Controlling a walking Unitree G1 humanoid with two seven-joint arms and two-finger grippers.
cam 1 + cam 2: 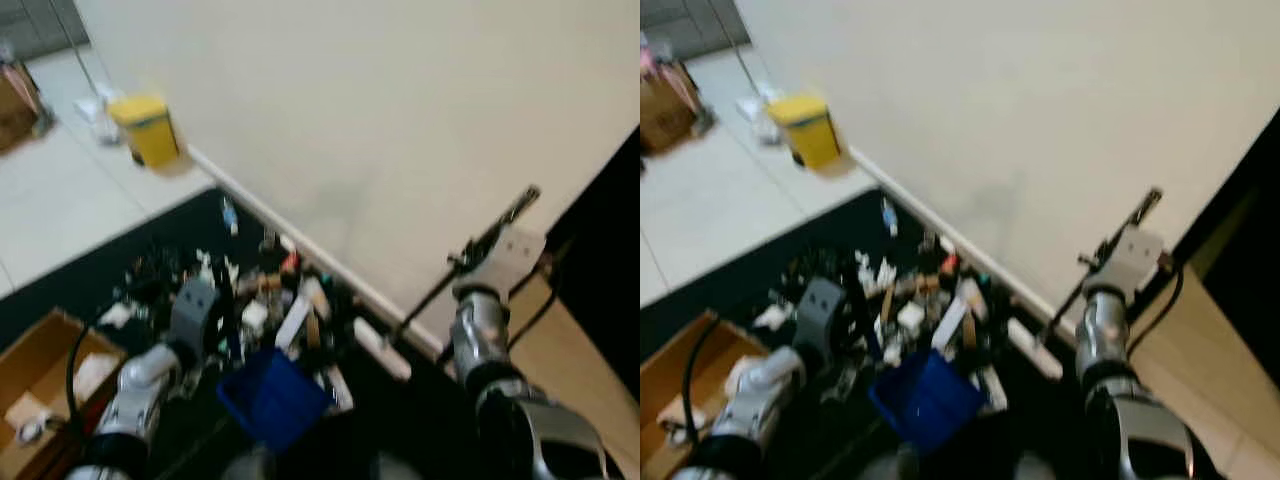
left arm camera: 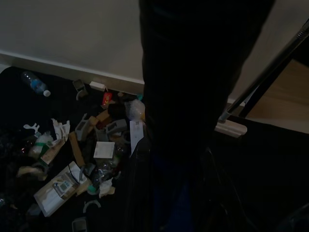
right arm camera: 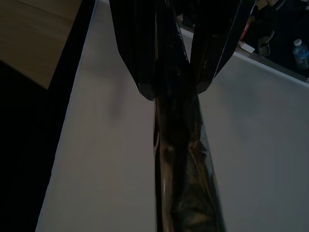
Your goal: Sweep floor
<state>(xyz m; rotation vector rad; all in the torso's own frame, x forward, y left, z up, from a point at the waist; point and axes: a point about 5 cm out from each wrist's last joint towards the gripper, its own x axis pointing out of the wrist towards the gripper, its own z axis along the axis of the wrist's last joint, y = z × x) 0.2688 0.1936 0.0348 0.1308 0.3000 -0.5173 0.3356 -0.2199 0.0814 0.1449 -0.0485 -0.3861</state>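
Dustpan (image 1: 272,396): blue, nearest the robot, low centre on the dark floor, mouth toward the litter; inside can't be made out, blurred.
L gripper (image 1: 196,302): on the left arm, just beside the dustpan; a wide dark shape blocks the middle of the left wrist view, so fingers apart or together: can't tell.
Cardboard box (image 1: 40,385): open, brown, at the robot's near left; holds white crumpled paper plus a small whitish item, kind unclear.
Litter pile (image 2: 91,145): on the dark floor between dustpan and wall; small boxes, white cartons, card scraps, bits of wrapper, packed close and touching.
Water bottle (image 2: 35,84): clear w/ blue label, lying on its side near the baseboard, a bit apart from the pile; contents unclear.
Broom handle (image 1: 462,262): thin dark pole, tilted, running from the R gripper down toward the baseboard.
Broom head (image 1: 381,349): pale, at the foot of the wall, just right of the pile.
R gripper (image 3: 175,89): raised on the right, near the wall; both black fingers (image 3: 137,53) clamped onto the handle, pole passing between them.
Wall (image 1: 400,110): cream, w/ white baseboard (image 1: 290,240) running diagonally behind the pile.
Yellow bin (image 1: 146,128): upright, lid closed, far left on pale tiles by the wall; contents hidden.
Far items: white scraps beside the bin, brown box at the far left edge, too blurred for more.
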